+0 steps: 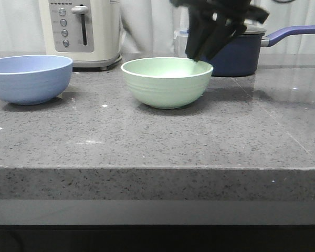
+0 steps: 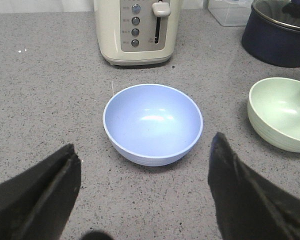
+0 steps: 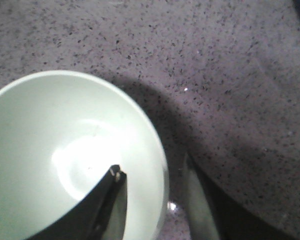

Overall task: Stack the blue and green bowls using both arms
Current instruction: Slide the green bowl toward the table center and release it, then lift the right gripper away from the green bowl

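Apparently, right fingers [image 3: 117,200] straddle the matte green bowl [image 1: 167,81] rim.

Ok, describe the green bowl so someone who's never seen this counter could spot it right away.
Start at the cream toaster at the back of the grey stone counter. To its right and nearer the front edge sits the green bowl, with a dark saucepan behind it. It is pale mint; the similar bowl to its left is blue.
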Available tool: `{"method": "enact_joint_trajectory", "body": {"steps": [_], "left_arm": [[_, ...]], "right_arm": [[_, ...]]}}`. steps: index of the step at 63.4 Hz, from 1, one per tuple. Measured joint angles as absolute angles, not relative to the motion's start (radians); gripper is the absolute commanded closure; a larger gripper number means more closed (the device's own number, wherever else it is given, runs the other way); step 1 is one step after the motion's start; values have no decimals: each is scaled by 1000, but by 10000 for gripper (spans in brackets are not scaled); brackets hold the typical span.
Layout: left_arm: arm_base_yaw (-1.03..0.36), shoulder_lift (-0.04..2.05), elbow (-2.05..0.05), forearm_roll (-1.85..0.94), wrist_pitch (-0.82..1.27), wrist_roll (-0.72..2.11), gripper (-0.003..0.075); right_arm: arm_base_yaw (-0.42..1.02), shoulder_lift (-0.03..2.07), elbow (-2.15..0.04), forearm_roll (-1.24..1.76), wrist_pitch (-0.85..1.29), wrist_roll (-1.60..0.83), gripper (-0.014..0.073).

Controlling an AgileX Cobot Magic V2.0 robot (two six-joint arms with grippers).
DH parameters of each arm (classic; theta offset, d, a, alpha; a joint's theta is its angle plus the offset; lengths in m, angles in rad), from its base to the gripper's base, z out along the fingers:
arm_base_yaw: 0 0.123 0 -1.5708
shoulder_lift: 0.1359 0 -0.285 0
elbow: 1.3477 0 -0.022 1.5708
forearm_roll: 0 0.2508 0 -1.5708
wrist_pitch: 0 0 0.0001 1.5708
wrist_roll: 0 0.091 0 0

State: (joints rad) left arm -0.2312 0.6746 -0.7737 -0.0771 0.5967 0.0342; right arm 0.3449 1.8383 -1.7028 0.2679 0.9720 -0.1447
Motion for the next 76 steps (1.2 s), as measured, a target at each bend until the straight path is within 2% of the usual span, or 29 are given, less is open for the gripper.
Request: {"method": "enact_joint_trajectory", "body": {"steps": [10,24,31,40,63,76], "left_arm": [[-231,675,-774,-77,597,34,195],[-231,675,-774,-77,597,34,195],[-231,675,-774,-77,597,34,195],[-231,675,-774,-77,597,34,195],[-231,675,-774,-77,597,34,195],[-231,675,-774,-77,597,34,195]], "right_arm": [[345,1708,-1606,239,952,-181,298],[345,1509,-1347,215,848,-230,391],[345,1448,-1239,215,801,-233,477],[345,1423,-1135,226,733,-269,665],[345,1452,-1062,478,614,-581,652],[345,1501,-1062,513,582,-631,654]]}}
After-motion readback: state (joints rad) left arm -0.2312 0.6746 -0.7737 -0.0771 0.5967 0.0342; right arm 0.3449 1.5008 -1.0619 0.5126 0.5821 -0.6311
